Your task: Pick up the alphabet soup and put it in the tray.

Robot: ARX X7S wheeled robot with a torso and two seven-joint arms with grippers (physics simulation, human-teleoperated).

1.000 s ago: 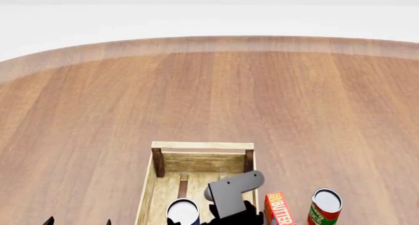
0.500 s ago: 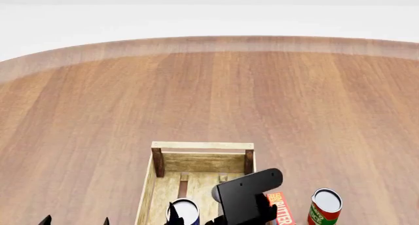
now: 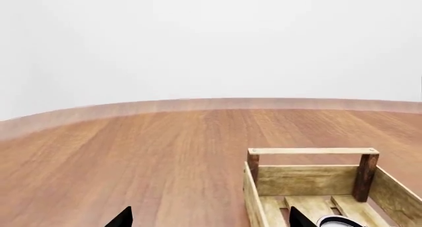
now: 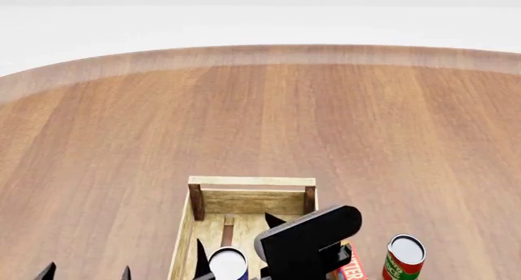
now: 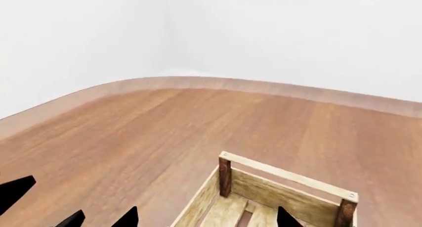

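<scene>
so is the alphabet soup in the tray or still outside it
In the tray. In the head view the alphabet soup stands upright, pale top up, between the tray's plank sides, with the right gripper's jaws spread either side of it.

A bare simulated test scene, not a lived-in room: a large round wooden table (image 4: pixel 260 121) stands against blank, featureless white walls (image 3: pixel 211 44).

Only the letters "TER" read on the red-orange box (image 4: pixel 352 269) just beside the tray (image 4: pixel 251 181); the rest is hidden.
</scene>
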